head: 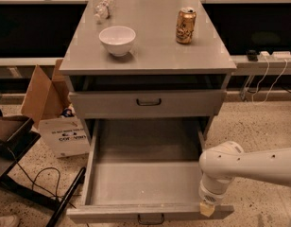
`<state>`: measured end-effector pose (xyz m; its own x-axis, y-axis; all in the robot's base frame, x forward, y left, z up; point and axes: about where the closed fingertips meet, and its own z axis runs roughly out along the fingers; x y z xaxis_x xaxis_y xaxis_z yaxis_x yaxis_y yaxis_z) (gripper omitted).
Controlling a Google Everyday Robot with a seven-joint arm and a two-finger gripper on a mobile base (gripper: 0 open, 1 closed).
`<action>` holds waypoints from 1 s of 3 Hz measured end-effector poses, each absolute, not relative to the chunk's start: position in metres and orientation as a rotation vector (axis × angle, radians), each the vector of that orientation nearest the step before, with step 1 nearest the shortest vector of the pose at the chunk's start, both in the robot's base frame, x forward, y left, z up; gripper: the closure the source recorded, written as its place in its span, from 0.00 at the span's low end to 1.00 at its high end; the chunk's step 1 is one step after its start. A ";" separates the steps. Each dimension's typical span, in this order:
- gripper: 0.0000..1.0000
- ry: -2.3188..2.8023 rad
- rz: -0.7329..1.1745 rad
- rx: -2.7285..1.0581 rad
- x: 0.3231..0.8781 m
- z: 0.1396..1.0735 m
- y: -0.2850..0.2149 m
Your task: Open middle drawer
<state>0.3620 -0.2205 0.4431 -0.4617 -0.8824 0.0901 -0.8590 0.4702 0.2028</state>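
Observation:
The middle drawer (145,183) is pulled far out of the grey cabinet, showing a plain grey, empty inside. Its front (112,213) runs along the bottom of the view, with the dark wire handle (150,219) at its centre. The taller top drawer (145,103) above it sits slightly out, with a dark gap over it. The lowest drawer is hidden under the open one. My gripper (207,208) hangs from the white arm (240,167) at the front right corner of the open drawer, right of the handle.
On the cabinet top (150,56) stand a white bowl (117,40), a gold can (185,25) and a lying clear bottle (102,8). A cardboard box (53,112) sits on the floor to the left, with a dark stand and cables (22,174) beside it. Cables hang at the right wall (266,79).

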 end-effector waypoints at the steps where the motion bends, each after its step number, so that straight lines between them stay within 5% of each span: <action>1: 0.34 -2.533 -0.191 1.517 0.362 0.443 -0.221; 2: 0.11 -2.546 -0.179 1.539 0.361 0.462 -0.226; 3: 0.00 -2.545 -0.158 1.569 0.340 0.507 -0.234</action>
<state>0.3397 -0.2337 0.5066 -0.4429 -0.8939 0.0696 -0.8784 0.4481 0.1660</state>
